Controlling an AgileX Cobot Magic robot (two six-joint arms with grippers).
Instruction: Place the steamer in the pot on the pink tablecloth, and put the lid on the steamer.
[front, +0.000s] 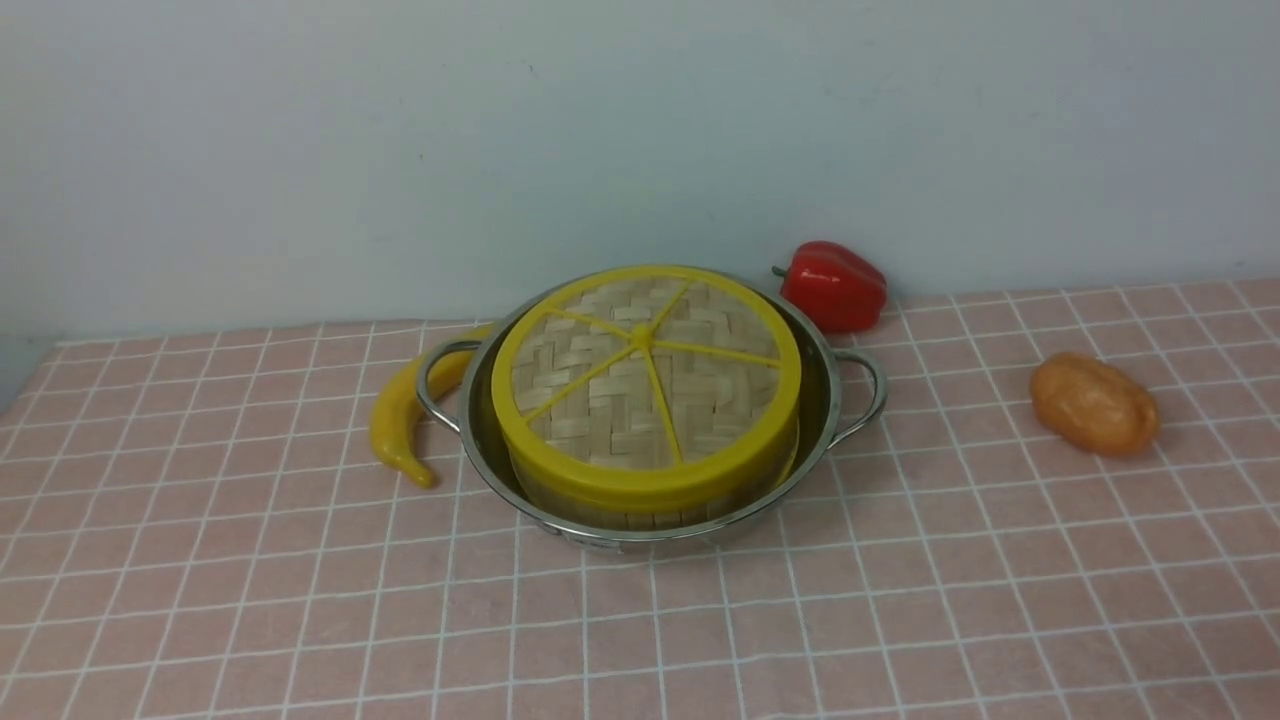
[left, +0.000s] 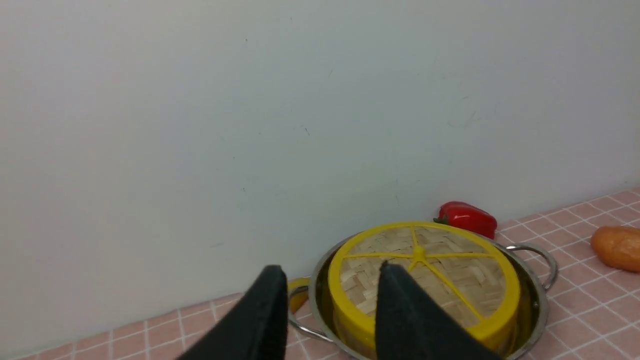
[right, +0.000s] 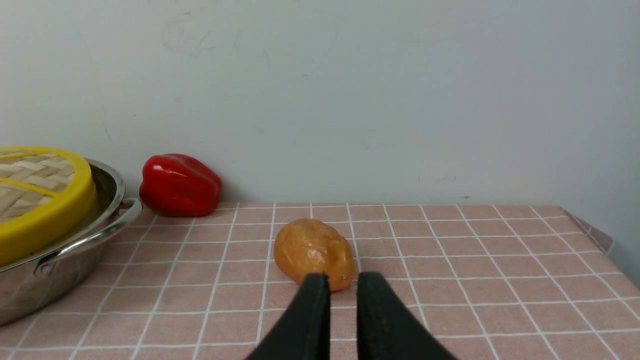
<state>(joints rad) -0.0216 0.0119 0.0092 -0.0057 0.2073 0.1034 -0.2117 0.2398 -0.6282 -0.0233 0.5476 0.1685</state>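
The shiny pot (front: 832, 400) stands mid-table on the pink tablecloth (front: 900, 600). Inside it sits the steamer (front: 640, 514); only a strip of its bamboo wall shows. The woven lid (front: 645, 380) with its yellow rim and spokes lies flat on top of the steamer. Neither arm appears in the front view. In the left wrist view my left gripper (left: 330, 267) hangs back from the pot (left: 537, 305) and lid (left: 450, 270), fingers apart and empty. My right gripper (right: 343, 276) hovers well back from an orange potato (right: 312, 252), a narrow empty gap between its fingers.
A yellow banana-shaped toy (front: 395, 425) lies against the pot's left handle. A red bell pepper (front: 835, 285) rests by the back wall behind the pot. The orange potato (front: 1095, 405) lies to the right. The cloth's right edge (right: 595, 235) drops off.
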